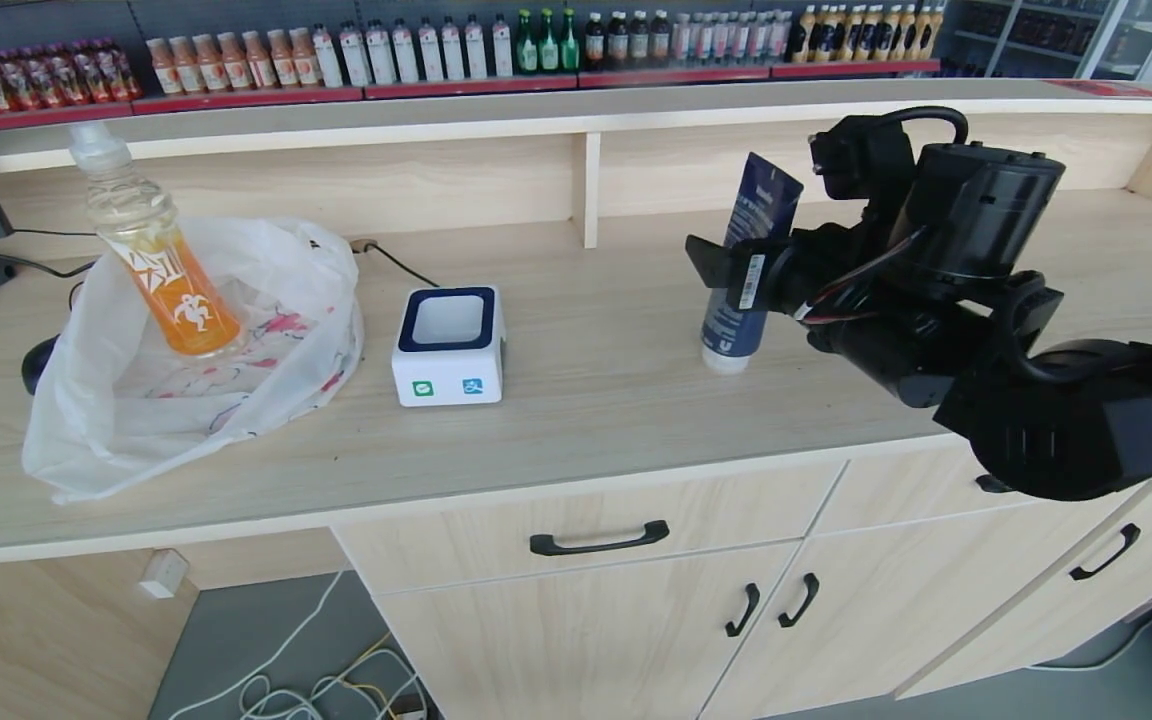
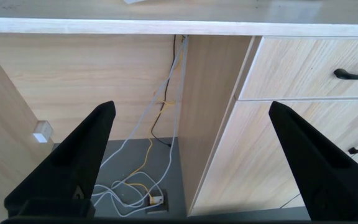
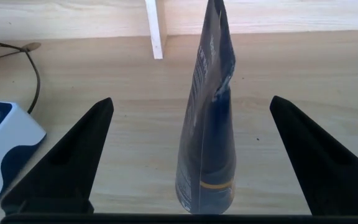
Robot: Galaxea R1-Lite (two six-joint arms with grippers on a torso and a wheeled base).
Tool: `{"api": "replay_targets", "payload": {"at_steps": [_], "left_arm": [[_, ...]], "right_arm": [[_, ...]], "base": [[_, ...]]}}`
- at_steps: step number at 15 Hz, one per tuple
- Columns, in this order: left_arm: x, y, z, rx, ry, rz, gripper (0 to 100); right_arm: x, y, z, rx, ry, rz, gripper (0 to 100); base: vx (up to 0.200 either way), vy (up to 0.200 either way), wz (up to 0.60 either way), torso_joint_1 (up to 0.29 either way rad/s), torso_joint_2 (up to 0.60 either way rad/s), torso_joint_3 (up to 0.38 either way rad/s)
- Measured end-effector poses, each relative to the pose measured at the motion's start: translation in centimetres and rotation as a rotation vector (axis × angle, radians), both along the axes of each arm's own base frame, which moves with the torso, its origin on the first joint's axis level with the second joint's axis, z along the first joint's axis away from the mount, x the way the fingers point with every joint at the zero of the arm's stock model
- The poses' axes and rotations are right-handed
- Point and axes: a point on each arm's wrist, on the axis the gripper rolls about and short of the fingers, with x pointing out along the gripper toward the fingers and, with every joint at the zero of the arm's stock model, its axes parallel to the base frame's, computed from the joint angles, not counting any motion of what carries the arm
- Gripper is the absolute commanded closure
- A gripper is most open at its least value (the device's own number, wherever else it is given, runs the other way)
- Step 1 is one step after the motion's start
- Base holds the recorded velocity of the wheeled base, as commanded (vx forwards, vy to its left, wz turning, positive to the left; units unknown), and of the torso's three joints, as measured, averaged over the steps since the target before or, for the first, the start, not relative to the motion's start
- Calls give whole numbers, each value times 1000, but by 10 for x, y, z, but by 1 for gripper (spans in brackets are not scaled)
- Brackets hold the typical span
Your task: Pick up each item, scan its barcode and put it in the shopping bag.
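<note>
In the head view we see the blue tube [image 1: 733, 330] standing cap-down on the counter [image 1: 616, 420], at three o'clock from the scanner [image 1: 449, 345]. The right gripper [image 1: 736, 258] straddles it, spread wide. The shopping bag [image 1: 276, 340], at the scanner's nine o'clock, holds an orange bottle [image 1: 161, 270]. In the left wrist view, our left gripper [image 2: 191, 106] gapes wide before the cabinet [image 2: 303, 124]. In the right wrist view, the tube stands between the fingers [image 3: 73, 162], touching neither.

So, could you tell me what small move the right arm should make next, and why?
Probably close the right gripper on the blue tube: it stands upright on the counter between the open fingers, ungripped, and is not yet in the shopping bag.
</note>
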Motion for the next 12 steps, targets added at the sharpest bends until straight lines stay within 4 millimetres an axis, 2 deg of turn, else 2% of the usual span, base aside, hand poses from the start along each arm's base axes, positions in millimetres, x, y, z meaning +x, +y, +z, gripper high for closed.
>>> {"api": "replay_targets", "payload": {"at_steps": [12], "left_arm": [[0,0,0,0,0,0,0]], "right_arm": [[5,-6,-30,-36,56,-36,0]], "base": [[0,0,0,0,0,0]]}}
